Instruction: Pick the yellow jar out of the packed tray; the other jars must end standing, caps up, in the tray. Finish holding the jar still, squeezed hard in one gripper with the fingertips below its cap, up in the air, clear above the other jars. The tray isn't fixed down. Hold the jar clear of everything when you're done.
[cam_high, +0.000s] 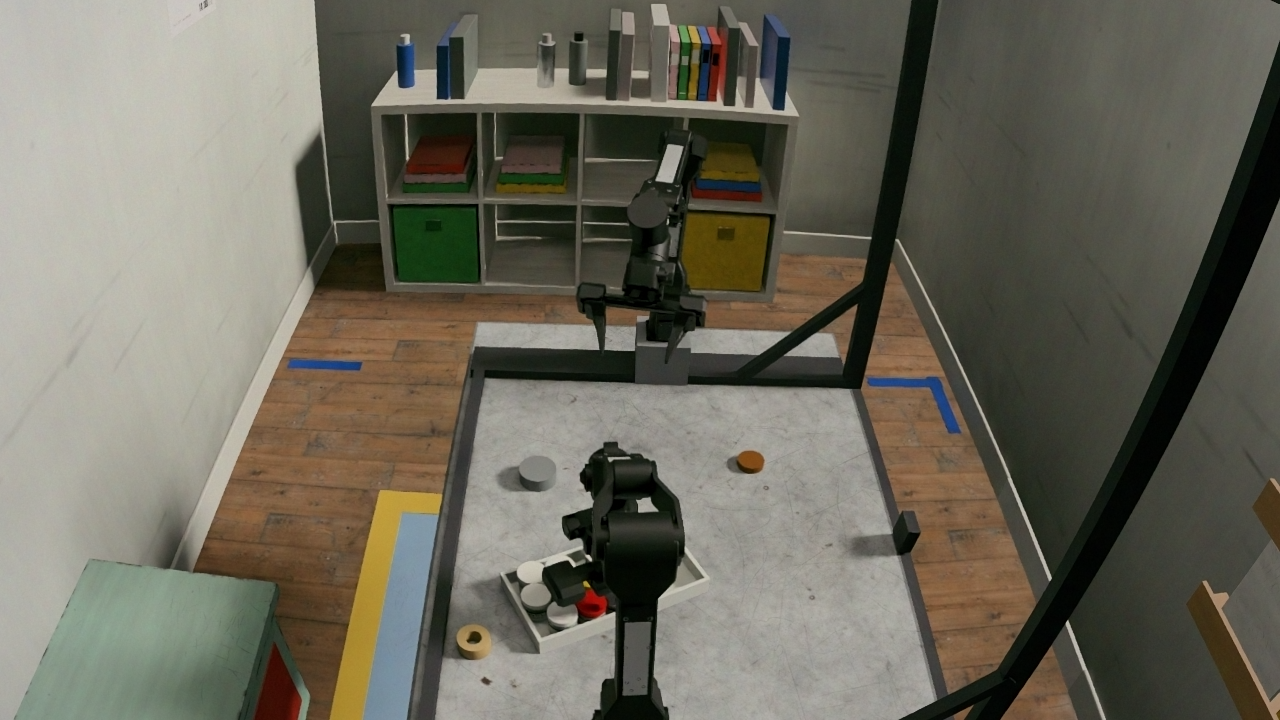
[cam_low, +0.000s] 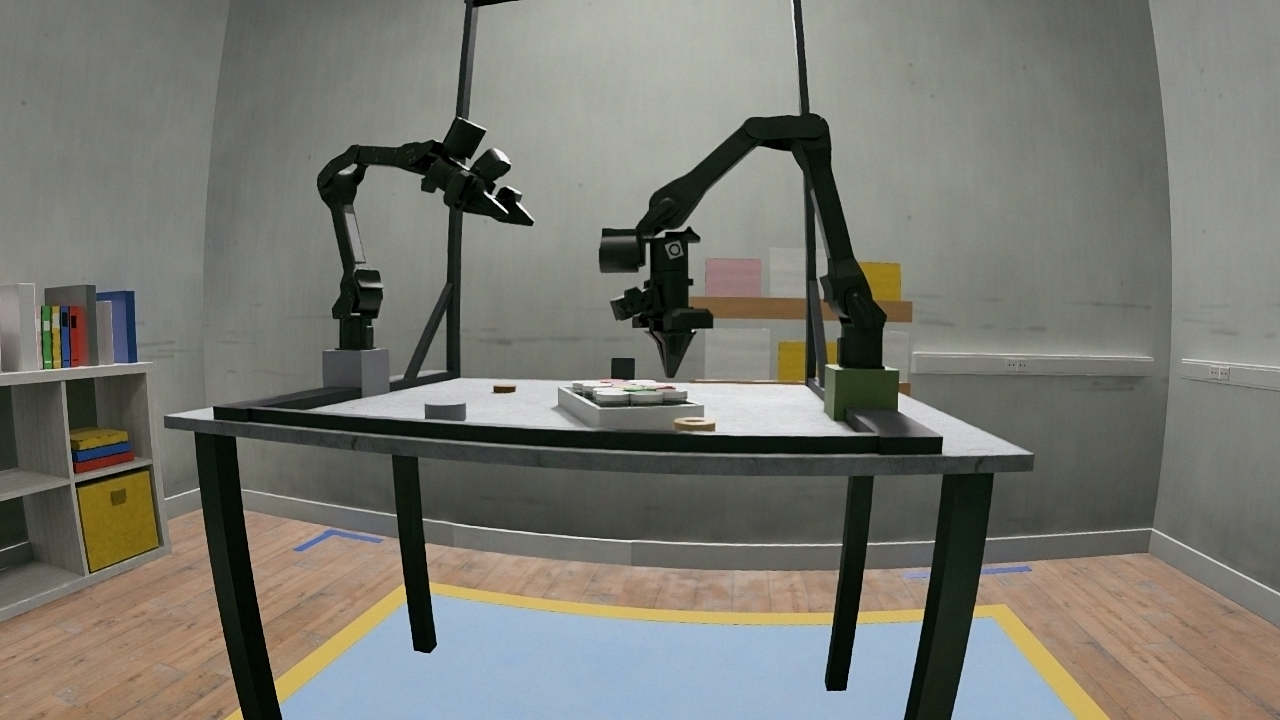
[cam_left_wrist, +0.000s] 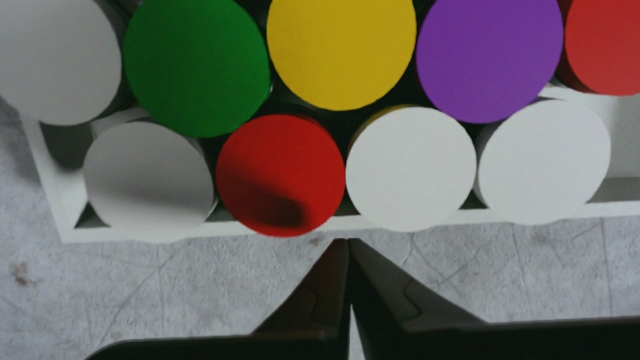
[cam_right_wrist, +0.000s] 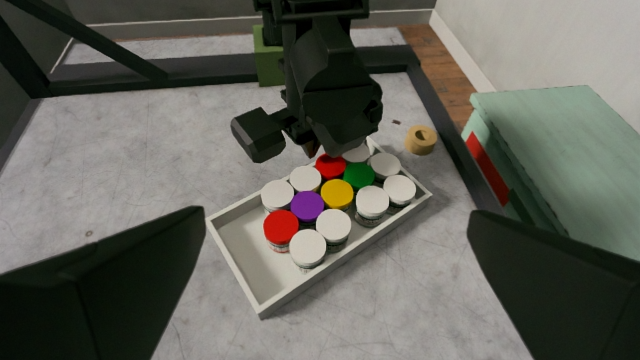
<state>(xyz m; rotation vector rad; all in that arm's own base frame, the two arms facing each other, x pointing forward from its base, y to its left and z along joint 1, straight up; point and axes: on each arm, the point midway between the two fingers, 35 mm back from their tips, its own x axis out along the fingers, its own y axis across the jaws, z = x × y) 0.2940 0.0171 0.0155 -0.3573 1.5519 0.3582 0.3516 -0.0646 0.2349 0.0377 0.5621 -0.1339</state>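
Note:
The yellow-capped jar (cam_left_wrist: 341, 52) stands in the white tray (cam_right_wrist: 310, 225), packed among white, green, purple and red-capped jars; it also shows in the right wrist view (cam_right_wrist: 337, 194). My left gripper (cam_left_wrist: 346, 250) (cam_low: 673, 371) is shut and empty. It points straight down and hovers a little above the caps, at the tray's edge beside a red-capped jar (cam_left_wrist: 281, 175). It is one row away from the yellow jar. My right gripper (cam_low: 510, 210) is open and empty, high above the table's far end and angled down toward the tray. All jars stand caps up.
A tan ring (cam_right_wrist: 421, 139) lies on the table near the tray's end. A grey disc (cam_high: 537, 472), an orange disc (cam_high: 750, 461) and a small black block (cam_high: 906, 531) lie farther off. One end of the tray holds no jars. A mint-green cabinet (cam_right_wrist: 550, 150) stands beside the table.

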